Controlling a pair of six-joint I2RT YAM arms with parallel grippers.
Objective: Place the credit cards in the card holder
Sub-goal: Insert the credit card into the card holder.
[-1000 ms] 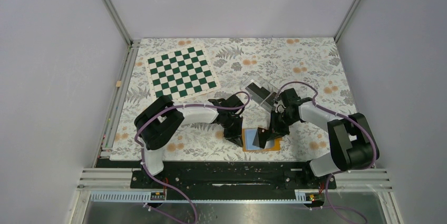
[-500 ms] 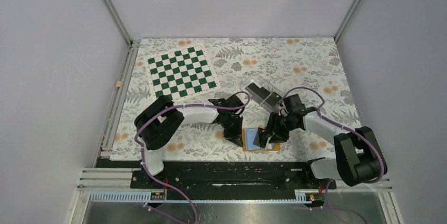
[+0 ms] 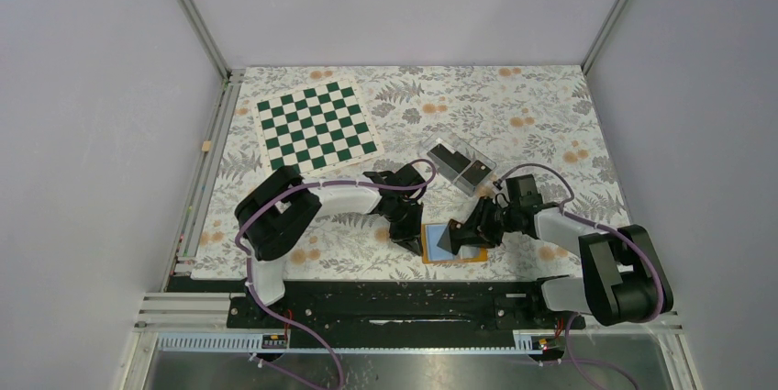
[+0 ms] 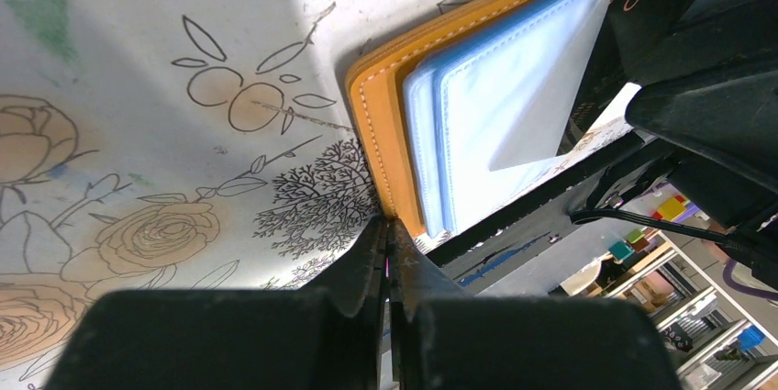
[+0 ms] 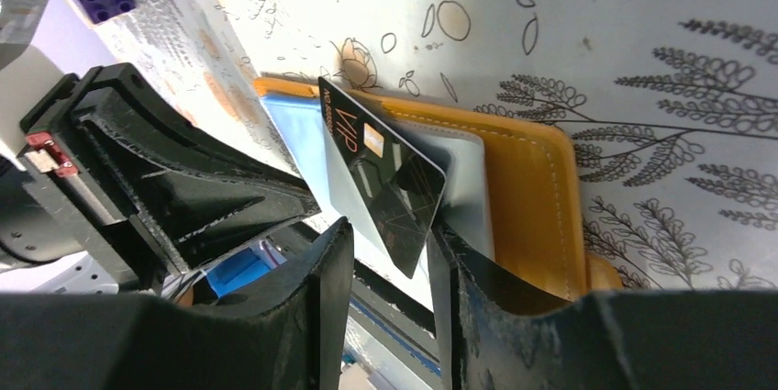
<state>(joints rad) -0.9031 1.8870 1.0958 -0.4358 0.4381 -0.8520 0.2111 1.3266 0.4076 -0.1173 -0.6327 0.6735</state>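
The wallet [image 3: 433, 241] lies unfolded on the table [image 3: 550, 115], left gripper [image 4: 387, 252] closed tight with tips at its edge, right gripper [image 5: 390, 234] with jaws apart around a black card [image 5: 385, 179] tilted in its blue pocket

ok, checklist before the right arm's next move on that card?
1. Card holder open, blue pockets up: ok.
2. Left pincer shut, tip at the holder's orange edge: ok.
3. Black card seated in a pocket: not ok, tilted, most of it showing.
4. Right pincer open, astride the card's lower corner: ok.
5. Right pincer touching the card: cannot tell.
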